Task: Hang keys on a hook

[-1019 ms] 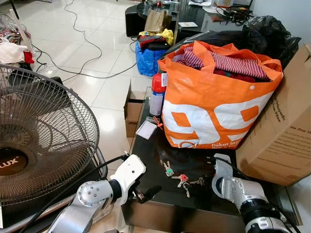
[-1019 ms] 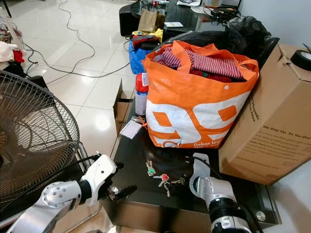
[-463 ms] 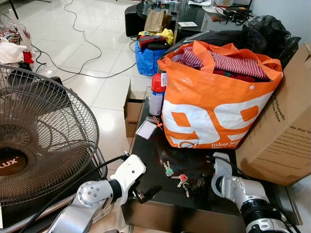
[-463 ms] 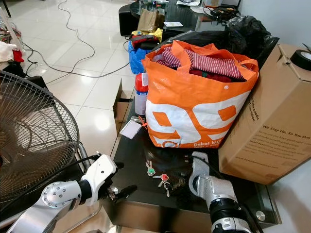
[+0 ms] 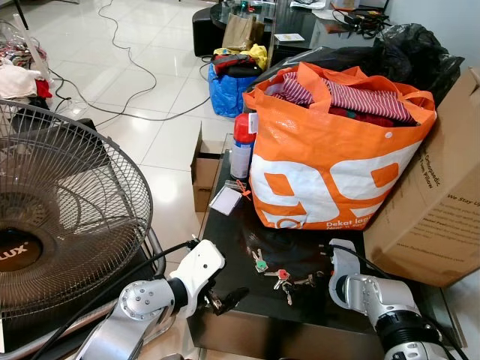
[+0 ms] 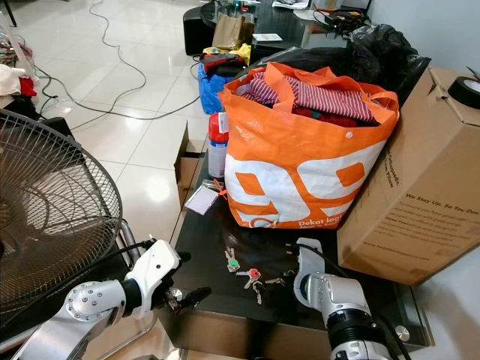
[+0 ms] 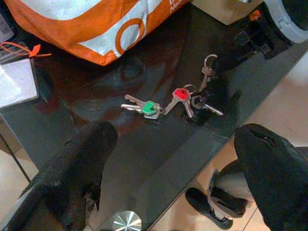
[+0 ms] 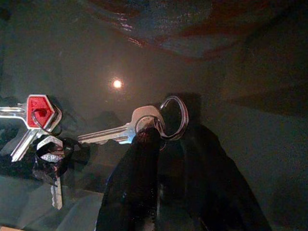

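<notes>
A bunch of keys [image 5: 283,277] with red and green caps lies on the black glass table [image 5: 232,240], in front of the orange bag. My right gripper [image 5: 321,276] is low on the table at the right end of the bunch. In the right wrist view its fingertips [image 8: 149,137] are a little apart over the key ring [image 8: 172,113] and the silver key [image 8: 113,135] on it. My left gripper [image 5: 223,300] hangs open at the table's front left edge, short of the keys [image 7: 183,98], with its fingers [image 7: 91,154] spread wide.
A full orange shopping bag [image 5: 330,157] and a cardboard box [image 5: 439,202] take up the back and right of the table. A spray can [image 5: 241,142] and a white card [image 5: 225,200] stand at its far left. A large fan [image 5: 60,217] is close on my left. Cables cross the floor.
Half a second ago the right gripper's fingers lay over the right end of the bunch; now they have drawn back a little and the ring shows. The left arm has hardly moved.
</notes>
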Controlling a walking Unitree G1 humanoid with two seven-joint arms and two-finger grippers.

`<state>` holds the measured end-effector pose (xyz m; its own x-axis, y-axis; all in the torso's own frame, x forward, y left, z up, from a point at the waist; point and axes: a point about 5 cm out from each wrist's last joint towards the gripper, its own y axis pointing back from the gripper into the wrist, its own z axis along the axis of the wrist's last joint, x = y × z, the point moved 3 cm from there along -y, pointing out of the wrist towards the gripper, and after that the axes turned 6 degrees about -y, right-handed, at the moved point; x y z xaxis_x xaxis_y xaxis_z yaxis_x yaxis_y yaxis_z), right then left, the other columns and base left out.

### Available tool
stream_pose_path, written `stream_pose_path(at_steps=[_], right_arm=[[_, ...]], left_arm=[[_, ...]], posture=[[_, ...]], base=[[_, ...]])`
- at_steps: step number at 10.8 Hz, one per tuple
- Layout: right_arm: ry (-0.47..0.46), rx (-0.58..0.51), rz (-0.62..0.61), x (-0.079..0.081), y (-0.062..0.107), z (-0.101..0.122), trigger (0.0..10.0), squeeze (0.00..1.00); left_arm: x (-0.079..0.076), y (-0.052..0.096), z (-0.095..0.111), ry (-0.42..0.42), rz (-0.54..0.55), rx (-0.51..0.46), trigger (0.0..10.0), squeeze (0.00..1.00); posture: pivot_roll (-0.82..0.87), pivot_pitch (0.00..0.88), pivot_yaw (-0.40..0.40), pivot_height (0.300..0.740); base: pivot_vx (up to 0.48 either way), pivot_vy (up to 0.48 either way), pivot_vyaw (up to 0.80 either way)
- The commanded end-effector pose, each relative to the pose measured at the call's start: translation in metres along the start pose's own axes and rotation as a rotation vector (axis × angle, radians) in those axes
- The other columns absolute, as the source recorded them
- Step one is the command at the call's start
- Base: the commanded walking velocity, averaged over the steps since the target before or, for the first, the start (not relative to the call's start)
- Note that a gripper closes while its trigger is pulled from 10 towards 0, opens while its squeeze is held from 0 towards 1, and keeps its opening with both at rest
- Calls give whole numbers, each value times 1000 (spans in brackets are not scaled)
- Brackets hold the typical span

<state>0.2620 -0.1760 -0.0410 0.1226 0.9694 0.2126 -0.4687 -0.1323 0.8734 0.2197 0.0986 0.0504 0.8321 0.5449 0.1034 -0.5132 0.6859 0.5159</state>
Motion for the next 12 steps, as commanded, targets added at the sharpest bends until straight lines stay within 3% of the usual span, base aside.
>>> stream_pose_path(at_steps=[1, 4, 5, 6, 7, 8, 9, 12], right_arm=[[15, -12, -16, -4, 3, 5, 10000, 0], [2, -23, -10, -5, 3, 5, 10000, 0], [1, -22, -6, -4, 2, 5, 8706, 0], [-7, -26, 4, -3, 1, 5, 3804, 0], [-7, -25, 4, -3, 1, 4, 1882, 0], [-7, -26, 6, -3, 0, 4, 902, 0], [-10, -29, 6, -2, -1, 4, 157, 0], [-15, -35, 11, -1, -2, 3, 0, 0]], left_arm=[[-1, -2, 3, -13, -4, -8, 10000, 0], [-1, -2, 3, -13, -3, -10, 10000, 0], [-1, -2, 3, -13, -2, -11, 10000, 0], [-1, -3, 3, -13, -1, -11, 10000, 0], [-1, -3, 4, -13, -1, -11, 10000, 0], [-1, -2, 4, -12, -2, -11, 10000, 0], [-2, -2, 4, -12, -2, -11, 10000, 0], [-2, -2, 5, -13, -5, -12, 10000, 0]], posture=[[-160, 0, -74, 740], [-161, 0, -75, 740], [-161, 0, -75, 740], [-159, 0, -78, 740], [-159, 0, -78, 740], [-159, 0, -78, 740], [-157, 0, -78, 740], [-156, 0, -78, 740]], base=[[0, 0, 0], [0, 0, 0], [0, 0, 0], [0, 0, 0], [0, 0, 0], [0, 0, 0], [0, 0, 0], [0, 0, 0]])
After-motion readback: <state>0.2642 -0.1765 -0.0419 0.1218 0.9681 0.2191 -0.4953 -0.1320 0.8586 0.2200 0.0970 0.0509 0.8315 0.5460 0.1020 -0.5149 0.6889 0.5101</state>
